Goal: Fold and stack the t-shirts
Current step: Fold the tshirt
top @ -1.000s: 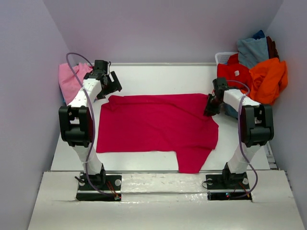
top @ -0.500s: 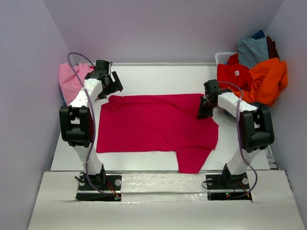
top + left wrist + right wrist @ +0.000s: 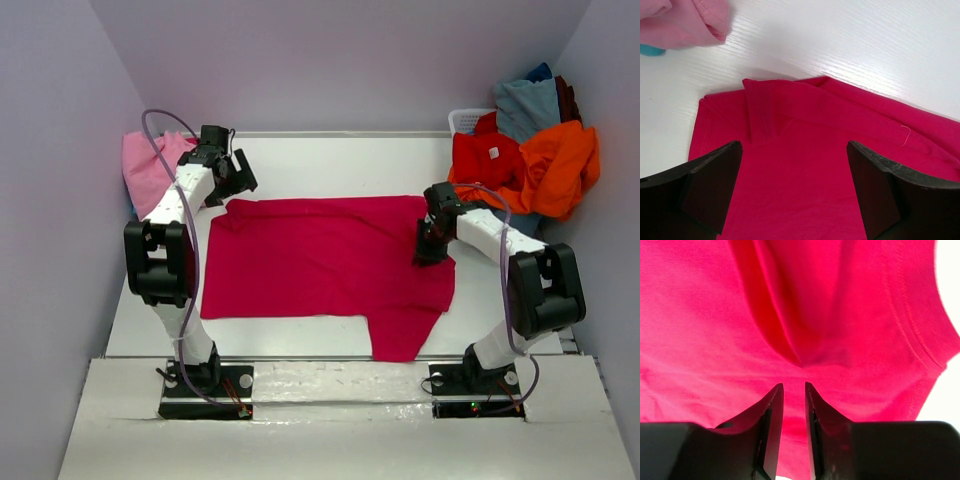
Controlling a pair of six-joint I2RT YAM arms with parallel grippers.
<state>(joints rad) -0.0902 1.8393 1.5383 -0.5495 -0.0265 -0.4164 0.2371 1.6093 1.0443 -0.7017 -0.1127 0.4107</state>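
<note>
T-shirt in crimson lies spread flat on the tabletop, under both grippers. Right gripper: jaws nearly together, with only a thin slit between them. A pleat of cloth runs away from just ahead of the tips, and the hem seam is off to its right. No cloth is actually clamped.

Left gripper: jaws wide apart, holding nothing, hovering over a turned-over flap at the shirt's corner just ahead. A pink t-shirt lies beyond it, up-left.

The right sleeve has just been folded inward. Move the right to the shirt's back edge next. Drop the left onto that flap, then move both sides together so the crease runs straight.

Beyond the right gripper, off to its right, a basket holds orange, red and grey-blue tees.

No readable writing. The red tee has a small white tag, too small to read.
</note>
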